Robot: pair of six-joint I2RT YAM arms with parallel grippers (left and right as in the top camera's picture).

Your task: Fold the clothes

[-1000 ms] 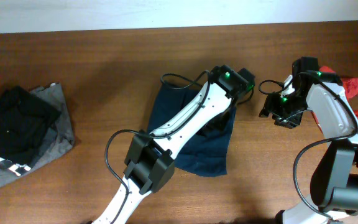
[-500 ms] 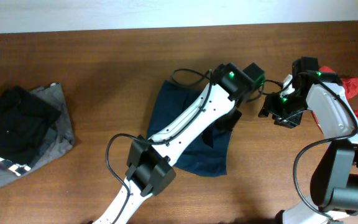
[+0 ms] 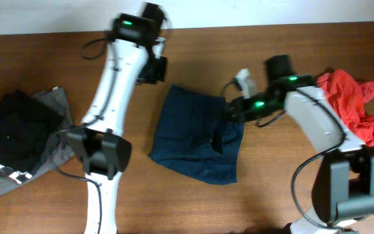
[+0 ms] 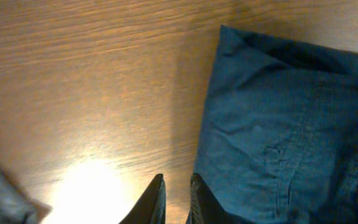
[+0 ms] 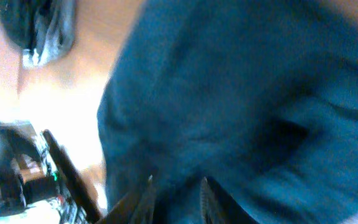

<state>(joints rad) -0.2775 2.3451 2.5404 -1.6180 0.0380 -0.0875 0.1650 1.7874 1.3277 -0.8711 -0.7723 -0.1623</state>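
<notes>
A dark blue garment (image 3: 187,136) lies crumpled in the middle of the table, with a fold along its right side. My right gripper (image 3: 229,112) is over its upper right edge. In the blurred right wrist view its fingers (image 5: 176,186) stand a little apart above the blue cloth (image 5: 241,81), with no clear pinch. My left gripper (image 3: 156,65) is up at the back, beyond the garment's upper left corner. In the left wrist view its fingers (image 4: 176,196) are almost together and empty over bare wood, with the garment (image 4: 278,124) to their right.
A pile of folded black and grey clothes (image 3: 18,143) lies at the left edge and also shows in the right wrist view (image 5: 39,25). A heap of red cloth (image 3: 352,97) lies at the right edge. The left arm (image 3: 109,104) stretches across the left-centre.
My left arm swung off the garment's right side to the back left. My right gripper moved left from beside the garment onto its upper right edge. The red heap is now uncovered.
</notes>
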